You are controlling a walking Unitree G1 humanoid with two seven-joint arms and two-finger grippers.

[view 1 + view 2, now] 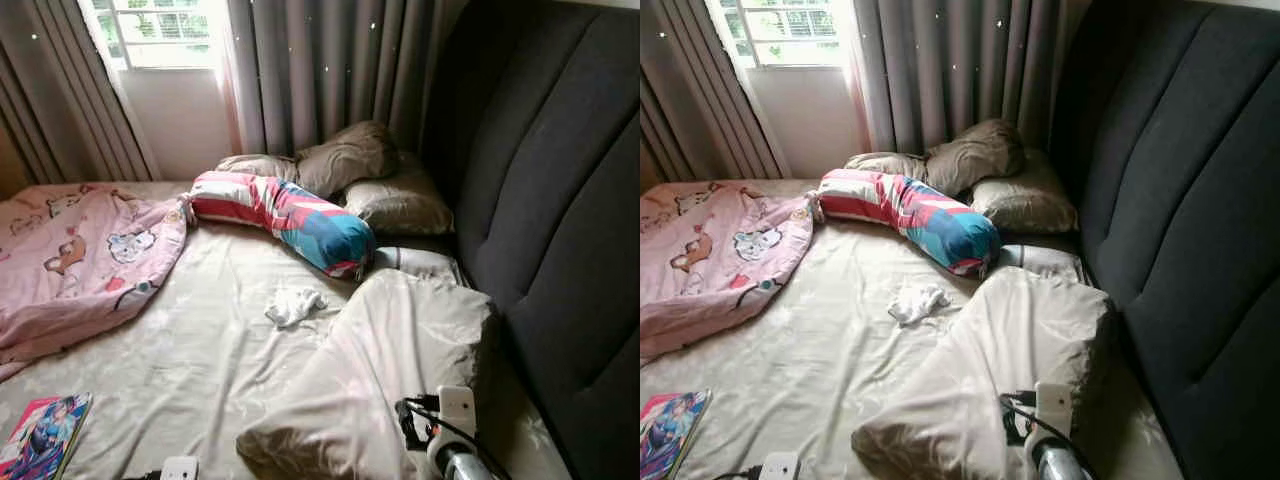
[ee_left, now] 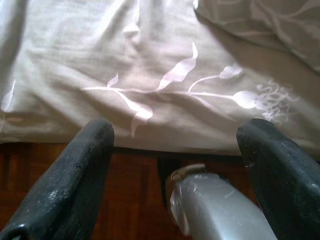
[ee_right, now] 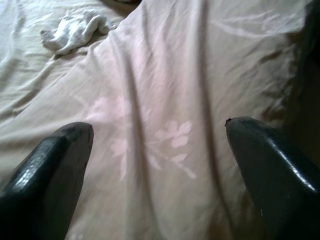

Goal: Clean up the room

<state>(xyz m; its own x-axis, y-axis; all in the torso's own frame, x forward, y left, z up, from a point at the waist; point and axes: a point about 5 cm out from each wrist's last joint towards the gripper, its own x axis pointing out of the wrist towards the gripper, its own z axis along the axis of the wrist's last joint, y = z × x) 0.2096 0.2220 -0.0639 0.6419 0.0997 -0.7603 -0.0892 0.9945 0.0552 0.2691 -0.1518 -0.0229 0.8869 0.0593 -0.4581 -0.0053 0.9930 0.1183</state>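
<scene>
Crumpled white cloth (image 3: pixel 75 31) on wrinkled beige sheet (image 1: pixel 200 340), ahead of right gripper (image 3: pixel 157 145), beyond soft floral-print pillow (image 3: pixel 170 115). Right fingers spread, empty, just above pillow. Left gripper (image 2: pixel 175 145) released, over sheet edge by wood floor (image 2: pixel 135 200).

Bed (image 1: pixel 210 360) w/ pale leaf-print sheet. On it: pink blanket (image 1: pixel 80 255) at left, striped bolster (image 1: pixel 285 218), three pillows (image 1: pixel 350 170) by the curtain, big pillow (image 1: pixel 385 370) near headboard, small white cloth (image 1: pixel 294 305) mid-sheet, magazine (image 1: pixel 42 435) at near left corner.
</scene>
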